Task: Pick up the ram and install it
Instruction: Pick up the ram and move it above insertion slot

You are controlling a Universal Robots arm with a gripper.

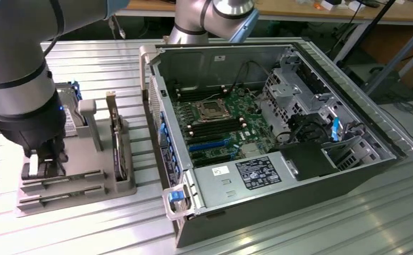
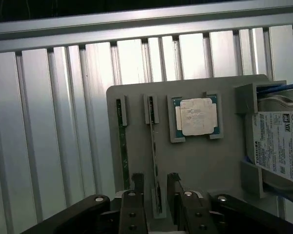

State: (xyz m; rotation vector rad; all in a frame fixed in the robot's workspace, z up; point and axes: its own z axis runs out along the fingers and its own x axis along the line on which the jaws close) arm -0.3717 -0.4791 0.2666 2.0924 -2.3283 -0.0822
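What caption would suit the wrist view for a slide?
Open gripper straddling a ram stick standing on edge in the grey holder, processor and hard drive alongside.

Counter [image 2: 63, 122] of ribbed, shiny metal, tray [image 2: 200, 165] of matt grey plastic, ram [image 2: 154, 146] of bare circuit board, processor [image 2: 196, 116] capped in dull metal

Hard drive [image 2: 278, 146] cut off by picture edge. Other ram's end covered by gripper [image 2: 156, 179]. Tray [image 1: 85, 196] partly hidden behind arm [image 1: 15, 79] in exterior view.
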